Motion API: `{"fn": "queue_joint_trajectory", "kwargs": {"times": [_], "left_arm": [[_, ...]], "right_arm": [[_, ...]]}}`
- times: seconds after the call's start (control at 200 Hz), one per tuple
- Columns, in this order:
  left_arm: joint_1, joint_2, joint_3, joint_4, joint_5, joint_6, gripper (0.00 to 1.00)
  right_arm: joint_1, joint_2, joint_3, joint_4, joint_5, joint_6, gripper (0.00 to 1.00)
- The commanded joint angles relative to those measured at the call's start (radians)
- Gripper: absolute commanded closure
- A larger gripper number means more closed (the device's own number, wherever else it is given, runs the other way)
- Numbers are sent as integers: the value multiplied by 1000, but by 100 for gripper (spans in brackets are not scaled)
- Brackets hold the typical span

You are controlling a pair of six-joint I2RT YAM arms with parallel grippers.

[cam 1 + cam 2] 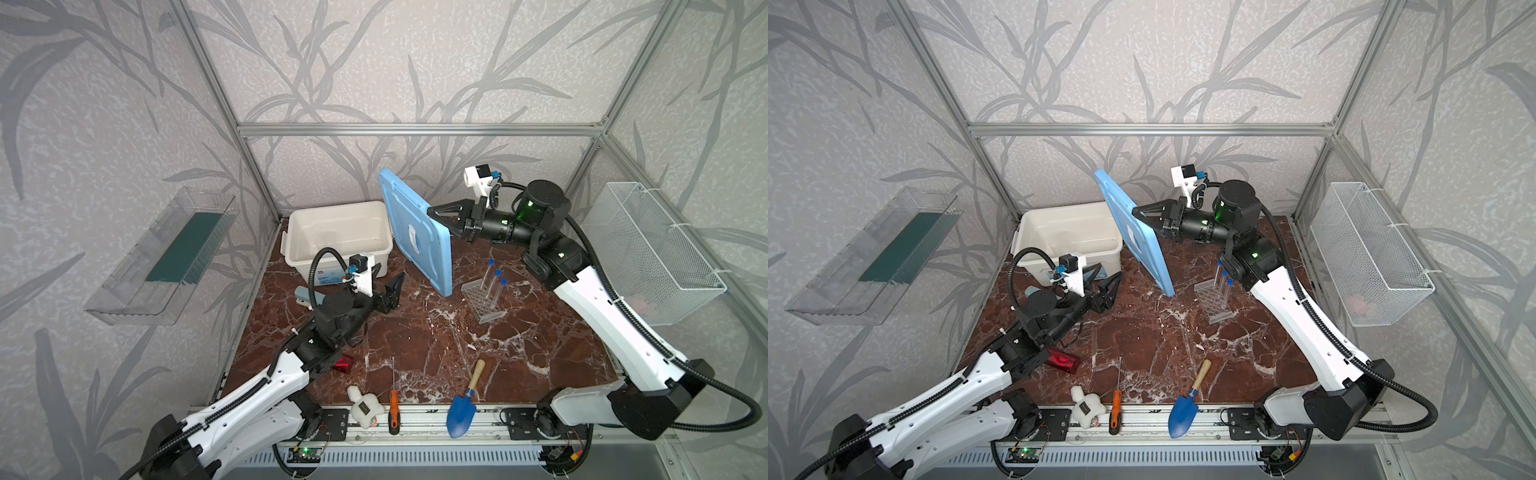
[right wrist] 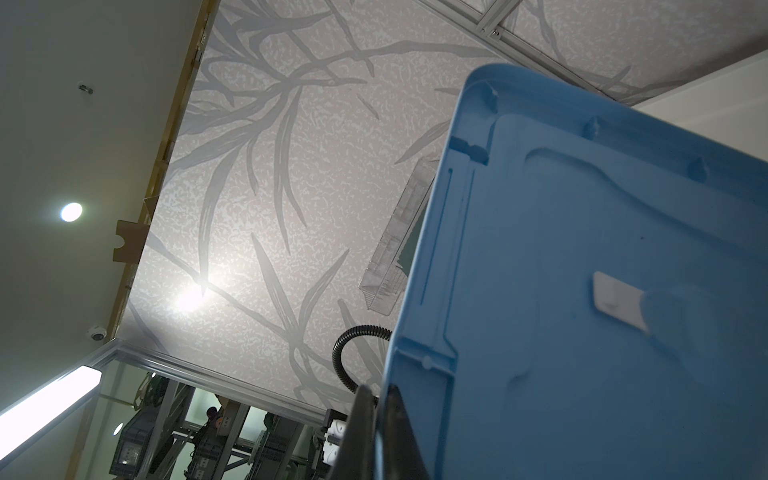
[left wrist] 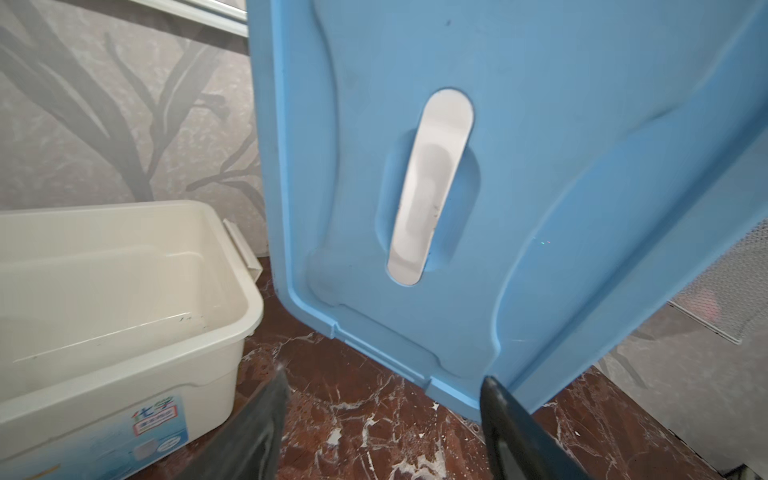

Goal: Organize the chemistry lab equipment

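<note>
My right gripper [image 1: 430, 211] [image 1: 1135, 212] [image 2: 380, 390] is shut on the edge of a blue lid [image 1: 415, 241] [image 1: 1136, 245] [image 3: 561, 174] [image 2: 602, 257]. It holds the lid steeply on edge beside the open white bin [image 1: 291, 232] [image 1: 1021, 232] [image 3: 245, 299]. My left gripper [image 1: 390, 277] [image 1: 1109, 277] [image 3: 384, 378] is open and empty, well above the table between the bin and the lid's lower edge. Three blue-capped test tubes [image 1: 494, 282] [image 1: 1224, 284] stand in the clear grid rack [image 1: 478, 305] [image 1: 1210, 305], to the right of the lid.
A blue trowel [image 1: 462, 411], an orange-handled screwdriver [image 1: 393, 409] and a white plush toy [image 1: 365, 409] lie along the front edge. A red object [image 1: 343, 364] sits by my left arm. A wire basket [image 1: 648, 249] hangs on the right wall and a clear shelf [image 1: 166, 257] on the left wall.
</note>
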State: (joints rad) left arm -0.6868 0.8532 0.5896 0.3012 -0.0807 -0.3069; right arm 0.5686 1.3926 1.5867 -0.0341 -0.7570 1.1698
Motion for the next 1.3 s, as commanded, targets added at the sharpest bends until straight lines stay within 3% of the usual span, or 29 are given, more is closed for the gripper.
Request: {"fn": "queue_joint_trajectory", "kwargs": {"times": [0.0,0.25,0.375,0.475,0.59,0.775,0.915,1.124,1.294], "left_arm": [[44,-97,23,-92,48,-101,29],[126,-164,121,-369,-26,-191,30],[135,-159,126,-366,-27,-210,30],[136,-158,157,-397,-77,-219,30],[141,-142,238,-482,-128,-183,30],[146,-153,291,-546,-195,-143,30],[161,-131,324,-581,-235,-125,30],[196,-32,419,-546,-278,-62,28],[271,79,493,-489,-225,-57,27]], "right_arm": [[45,15,76,62,25,-19,100],[111,36,157,86,72,-10,100],[149,55,220,48,97,-48,100],[153,90,217,115,120,-20,100],[169,185,235,225,121,43,100],[180,390,382,292,122,89,100],[186,554,498,398,130,193,100],[179,738,653,434,117,274,100],[144,793,687,460,112,315,100]]}}
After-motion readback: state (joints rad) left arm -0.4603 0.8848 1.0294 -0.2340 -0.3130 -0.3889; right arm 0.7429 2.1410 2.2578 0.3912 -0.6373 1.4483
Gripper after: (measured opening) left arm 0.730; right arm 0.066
